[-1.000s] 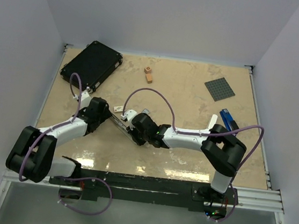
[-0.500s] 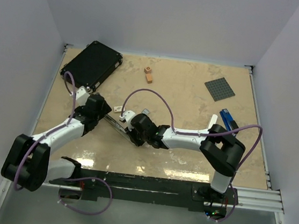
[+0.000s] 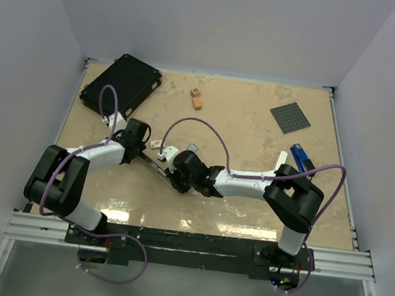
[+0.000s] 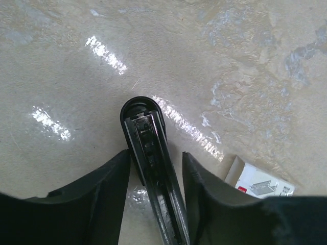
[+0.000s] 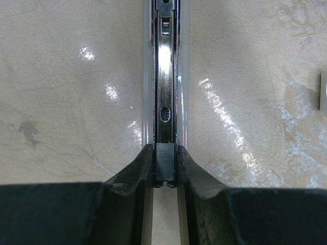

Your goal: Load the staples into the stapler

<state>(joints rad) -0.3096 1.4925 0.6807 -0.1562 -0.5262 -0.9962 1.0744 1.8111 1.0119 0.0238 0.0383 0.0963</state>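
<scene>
The stapler (image 3: pixel 154 164) lies open on the table between my two grippers. My right gripper (image 3: pixel 172 172) is shut on its near end; in the right wrist view the fingertips (image 5: pixel 148 153) pinch the black end block of the silver channel (image 5: pixel 165 76). My left gripper (image 3: pixel 140 153) is open and straddles the black top part (image 4: pixel 145 132) near its rounded end, with a gap on both sides. A small grey block (image 3: pixel 192 147), which looks like the staples, lies just beyond my right gripper. A small white staple box (image 3: pixel 156 144) lies beside the stapler (image 4: pixel 260 181).
A black case (image 3: pixel 121 86) lies at the back left. Two orange blocks (image 3: pixel 196 99) lie at the back middle and a grey baseplate (image 3: pixel 291 117) at the back right. A blue stapler (image 3: pixel 300 158) and a white bar (image 3: pixel 280 161) lie by the right arm.
My left arm has swung in and its gripper has moved up and right along the stapler to its black end. The right gripper has stayed shut on the stapler.
</scene>
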